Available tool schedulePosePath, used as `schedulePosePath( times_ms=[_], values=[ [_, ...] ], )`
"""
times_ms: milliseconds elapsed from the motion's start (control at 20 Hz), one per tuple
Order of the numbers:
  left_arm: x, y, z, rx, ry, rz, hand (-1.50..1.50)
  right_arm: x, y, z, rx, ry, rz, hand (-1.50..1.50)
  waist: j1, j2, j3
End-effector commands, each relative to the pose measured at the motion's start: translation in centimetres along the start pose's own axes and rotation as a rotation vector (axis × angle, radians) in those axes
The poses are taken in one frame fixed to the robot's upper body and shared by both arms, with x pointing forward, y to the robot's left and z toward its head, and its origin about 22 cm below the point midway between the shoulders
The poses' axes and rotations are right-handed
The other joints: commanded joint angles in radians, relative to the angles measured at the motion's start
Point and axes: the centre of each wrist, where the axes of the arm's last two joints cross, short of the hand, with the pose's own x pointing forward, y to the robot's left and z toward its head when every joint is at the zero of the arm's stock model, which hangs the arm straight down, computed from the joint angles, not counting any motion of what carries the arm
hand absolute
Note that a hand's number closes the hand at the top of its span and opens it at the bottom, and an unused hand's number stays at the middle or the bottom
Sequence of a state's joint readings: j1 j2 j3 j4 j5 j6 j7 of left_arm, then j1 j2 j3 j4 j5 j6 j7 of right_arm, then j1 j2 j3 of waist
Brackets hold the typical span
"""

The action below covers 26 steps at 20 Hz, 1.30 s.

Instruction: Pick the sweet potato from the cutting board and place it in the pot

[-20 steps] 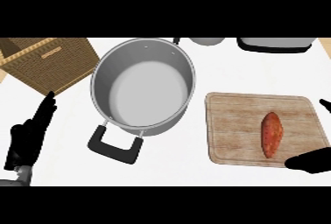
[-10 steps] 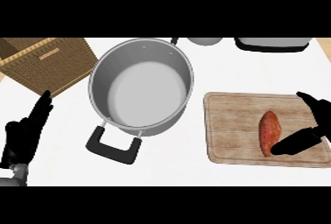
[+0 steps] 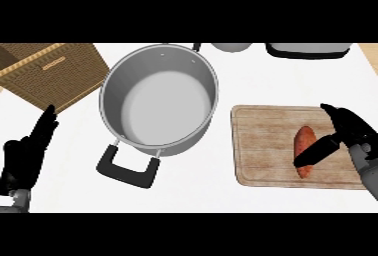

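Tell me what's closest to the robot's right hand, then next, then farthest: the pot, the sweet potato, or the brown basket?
Starting from the right hand in the head view:
1. sweet potato: right next to it on the cutting board, with the thumb across it.
2. pot: in the middle.
3. brown basket: far away at the top left.

Kitchen: pot, cutting board

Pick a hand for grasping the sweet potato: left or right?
Right. The right hand hovers over the board, its thumb across the sweet potato, fingers open. The left hand rests at the left edge, with the pot between it and the board.
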<state>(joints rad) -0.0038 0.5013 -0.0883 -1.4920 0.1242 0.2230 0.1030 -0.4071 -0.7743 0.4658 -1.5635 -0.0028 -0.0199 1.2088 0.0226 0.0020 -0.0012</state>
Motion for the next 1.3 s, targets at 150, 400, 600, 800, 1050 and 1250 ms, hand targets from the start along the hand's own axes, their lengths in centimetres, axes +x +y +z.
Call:
schedulePosePath(
  times_ms=[150,400,600,800,1050,1250],
  values=[
    [0.7,0.6,0.1,-0.006,0.009,-0.006,0.00,1.4,3.3,-2.0,0.008,0.196,0.029,-1.50,-0.006,-0.001,0.001],
    [0.1,1.7,0.8,0.000,0.005,-0.013,0.00,0.3,2.2,-1.5,0.017,0.203,0.032,-1.50,-0.021,-0.005,0.001],
    [-1.1,-0.3,1.2,0.003,-0.003,-0.005,0.00,2.1,3.7,-2.4,0.038,0.212,0.041,-1.50,-0.013,-0.003,0.000],
    [-0.4,0.1,0.6,-0.002,0.015,0.004,0.00,0.1,5.1,-2.8,0.067,0.134,0.109,1.50,-0.020,-0.003,0.001],
    [-0.6,0.0,0.7,0.005,0.003,0.000,0.00,1.7,4.3,-3.4,0.022,0.113,0.093,1.50,-0.018,-0.002,0.001],
    [-0.2,-0.3,-0.6,0.027,-0.003,-0.003,0.00,1.3,2.9,-3.7,0.019,0.098,0.097,1.50,-0.023,-0.002,0.001]
  ],
)
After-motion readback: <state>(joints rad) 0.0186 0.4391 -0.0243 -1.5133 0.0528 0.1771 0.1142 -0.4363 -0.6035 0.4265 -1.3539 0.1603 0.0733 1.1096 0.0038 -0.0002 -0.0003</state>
